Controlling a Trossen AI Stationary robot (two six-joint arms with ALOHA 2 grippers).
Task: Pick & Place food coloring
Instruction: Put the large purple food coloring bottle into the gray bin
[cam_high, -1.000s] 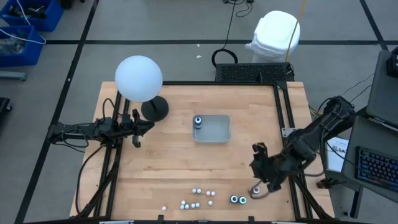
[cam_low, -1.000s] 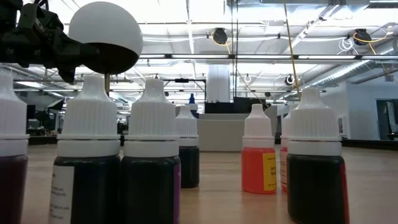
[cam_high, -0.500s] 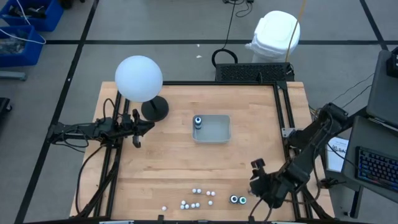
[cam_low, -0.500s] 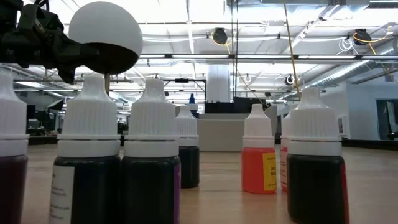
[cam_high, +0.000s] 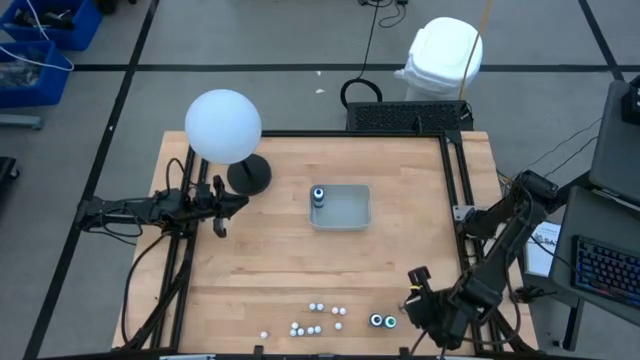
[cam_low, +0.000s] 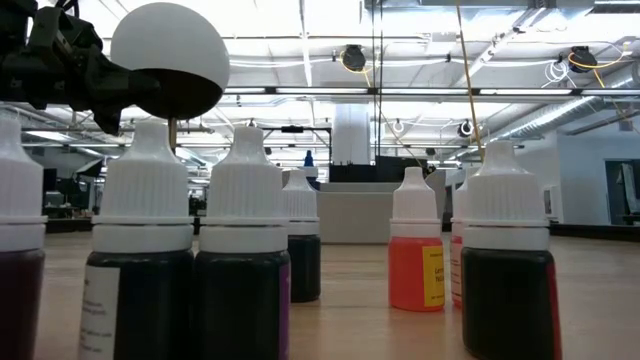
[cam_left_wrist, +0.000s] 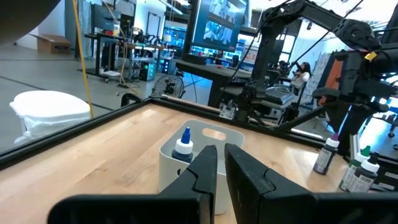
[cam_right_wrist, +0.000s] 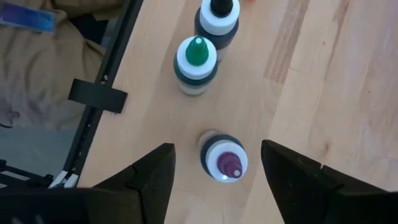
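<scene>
From above, the right pincer (cam_high: 425, 315) hangs over the bench (cam_high: 270, 270) edge, just beside two dark jars (cam_high: 382, 321); small white-capped bottles (cam_high: 315, 318) lie farther off. Its wrist view shows the fingers (cam_right_wrist: 152, 177) spread wide, a purple-tipped jar (cam_right_wrist: 224, 158) standing between them, untouched. The left pincer (cam_left_wrist: 221, 171) is nearly shut, empty, facing the tray (cam_left_wrist: 208, 140).

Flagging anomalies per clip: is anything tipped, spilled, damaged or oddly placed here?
Nothing stands out. The small bottles and round jars near the table's front edge stand upright, no spill shows on the wood, and one bottle stands inside the grey tray. The open right pincer is above a purple-tipped jar.
</scene>
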